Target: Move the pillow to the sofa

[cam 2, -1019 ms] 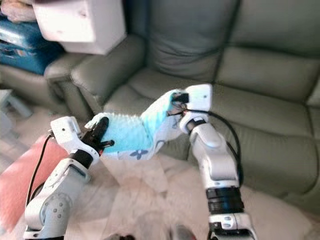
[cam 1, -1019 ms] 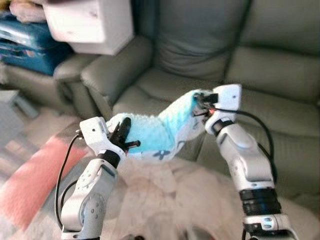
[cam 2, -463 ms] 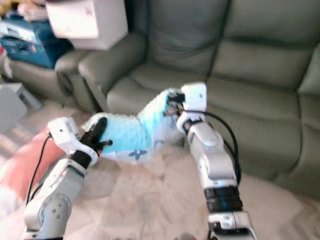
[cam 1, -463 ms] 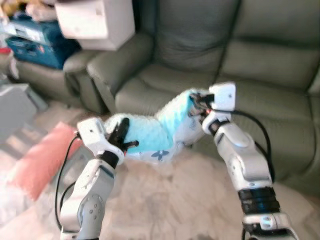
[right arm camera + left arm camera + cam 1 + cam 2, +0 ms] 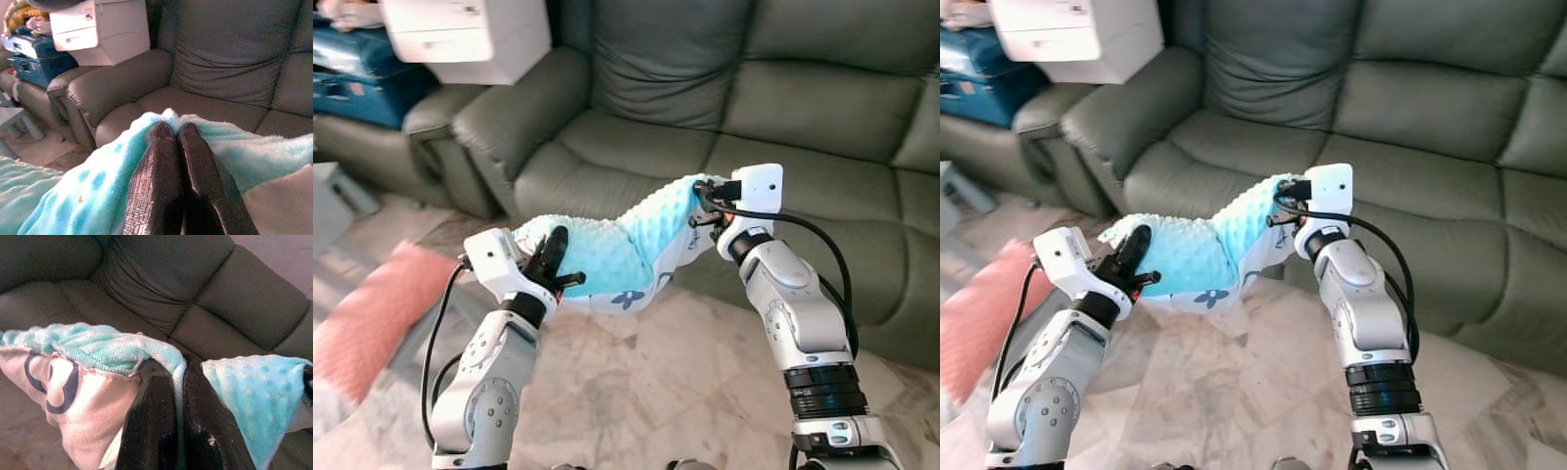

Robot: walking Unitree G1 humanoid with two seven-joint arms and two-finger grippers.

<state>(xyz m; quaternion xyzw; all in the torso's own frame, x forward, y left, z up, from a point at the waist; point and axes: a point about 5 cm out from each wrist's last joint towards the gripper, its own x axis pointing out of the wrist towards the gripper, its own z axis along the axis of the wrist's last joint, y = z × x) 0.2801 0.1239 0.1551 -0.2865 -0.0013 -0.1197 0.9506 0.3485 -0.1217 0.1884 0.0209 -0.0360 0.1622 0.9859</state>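
- Pillow (image 5: pixel 607 257) held up in the air between two robot arms, stretched and sagging in the middle, in front of the front edge of the sofa (image 5: pixel 783 108) seat.
- Turquoise bumpy fabric on the pillow's upper face; pale cream underside with dark blue printed shapes, seen along its lower edge.
- Left gripper (image 5: pixel 551 257) at the pillow's left end, black fingers (image 5: pixel 151 421) clamped together on a fold of turquoise and cream cloth.
- Right gripper (image 5: pixel 703 201) at the pillow's right end, fingers (image 5: pixel 156 181) pressed closed over the turquoise fabric.
- Right end of the pillow carried about level with the left end, just before the sofa's seat cushion.
- Dark grey-green leather sofa across the back of the scene, with padded backrest, wide seat cushions and a rounded armrest at its left end.
- White box-shaped appliance (image 5: pixel 470 37) above and behind the sofa's left armrest.
- Blue cases (image 5: pixel 352 83) stacked to the left of that, beyond the armrest.
- Pale marbled tile floor (image 5: pixel 656 382) below the arms.
- Pink mat (image 5: pixel 362 323) lying on the floor at the far left, blurred.
- Black cables looped along both silver forearms.
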